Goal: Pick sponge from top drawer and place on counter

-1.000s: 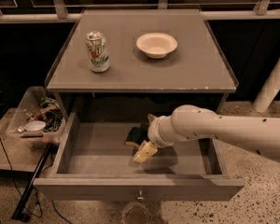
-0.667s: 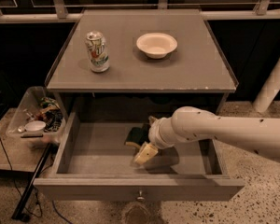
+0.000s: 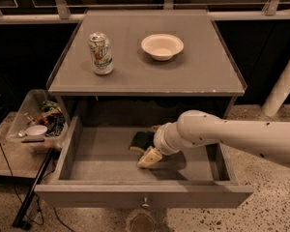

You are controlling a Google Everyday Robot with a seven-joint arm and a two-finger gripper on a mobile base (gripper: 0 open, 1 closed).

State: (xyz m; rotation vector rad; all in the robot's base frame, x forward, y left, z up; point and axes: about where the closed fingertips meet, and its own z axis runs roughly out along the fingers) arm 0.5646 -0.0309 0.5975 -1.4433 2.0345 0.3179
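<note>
The top drawer (image 3: 87, 164) is pulled open below the counter (image 3: 145, 74). The sponge (image 3: 140, 139), dark green on top, lies on the drawer floor near the middle. My gripper (image 3: 152, 148) is down inside the drawer on a white arm that comes in from the right. It is right beside the sponge's right side, and the wrist hides the sponge's right end. I cannot tell whether it touches the sponge.
A drink can (image 3: 101, 53) and a white bowl (image 3: 162, 46) stand on the counter. A clear plastic bin of clutter (image 3: 38, 122) sits left of the drawer. A white post (image 3: 285, 83) stands at the right. The drawer knob (image 3: 145, 205) faces front.
</note>
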